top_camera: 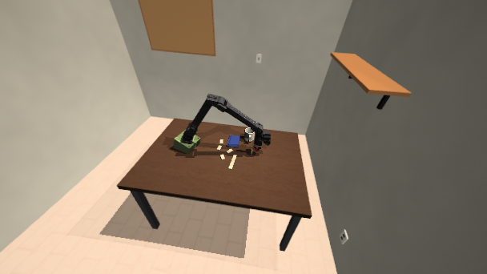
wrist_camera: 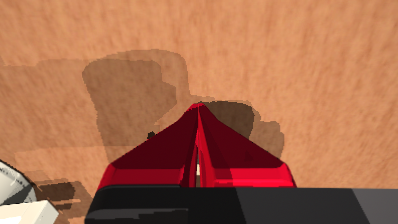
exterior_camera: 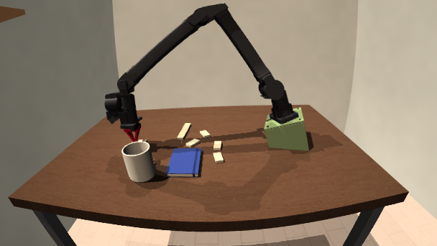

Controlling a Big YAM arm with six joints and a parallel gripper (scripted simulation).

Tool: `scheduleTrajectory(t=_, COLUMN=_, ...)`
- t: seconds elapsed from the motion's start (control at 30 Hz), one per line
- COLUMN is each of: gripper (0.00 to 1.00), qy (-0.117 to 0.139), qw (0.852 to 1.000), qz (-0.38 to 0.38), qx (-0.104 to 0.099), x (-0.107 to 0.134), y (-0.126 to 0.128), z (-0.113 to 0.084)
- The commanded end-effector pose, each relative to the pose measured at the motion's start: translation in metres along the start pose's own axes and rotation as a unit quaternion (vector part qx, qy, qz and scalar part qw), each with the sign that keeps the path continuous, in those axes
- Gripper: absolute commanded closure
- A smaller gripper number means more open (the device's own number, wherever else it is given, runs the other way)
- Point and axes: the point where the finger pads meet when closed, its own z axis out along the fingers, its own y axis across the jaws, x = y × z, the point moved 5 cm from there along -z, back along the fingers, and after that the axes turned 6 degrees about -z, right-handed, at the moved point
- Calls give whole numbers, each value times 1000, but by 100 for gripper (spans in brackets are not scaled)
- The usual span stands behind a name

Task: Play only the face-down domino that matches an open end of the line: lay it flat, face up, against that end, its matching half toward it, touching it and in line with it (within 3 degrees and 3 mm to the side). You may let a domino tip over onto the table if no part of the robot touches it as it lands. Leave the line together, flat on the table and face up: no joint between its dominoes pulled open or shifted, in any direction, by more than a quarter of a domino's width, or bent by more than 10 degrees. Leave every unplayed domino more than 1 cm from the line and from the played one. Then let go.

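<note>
The domino line (exterior_camera: 184,130) lies as one long cream strip on the brown table, also seen in the top view (top_camera: 232,162). Several single cream dominoes lie near it (exterior_camera: 205,134) (exterior_camera: 192,142) (exterior_camera: 217,145) (exterior_camera: 218,157). One more small domino (exterior_camera: 146,140) lies just behind the mug, beside my fingertips. My gripper (exterior_camera: 134,138) has red fingers, points down and is low over the table, far from the line. In the wrist view the fingers (wrist_camera: 198,106) are pressed together with nothing between them, over bare wood.
A beige mug (exterior_camera: 139,161) stands right in front of my gripper. A blue book (exterior_camera: 185,162) lies beside it. The green arm base (exterior_camera: 287,130) stands at one side of the table. A pale block (wrist_camera: 25,212) shows at the wrist view's lower left corner.
</note>
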Motion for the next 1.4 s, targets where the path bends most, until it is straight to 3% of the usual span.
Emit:
scheduleTrajectory(t=0.0, gripper=100, qy=-7, qw=1000, qz=0, qx=1, x=-4, y=-4, z=1)
scheduleTrajectory(t=1.37, gripper=100, qy=2, qw=1000, qz=-1, qx=1, x=3, y=-2, z=5)
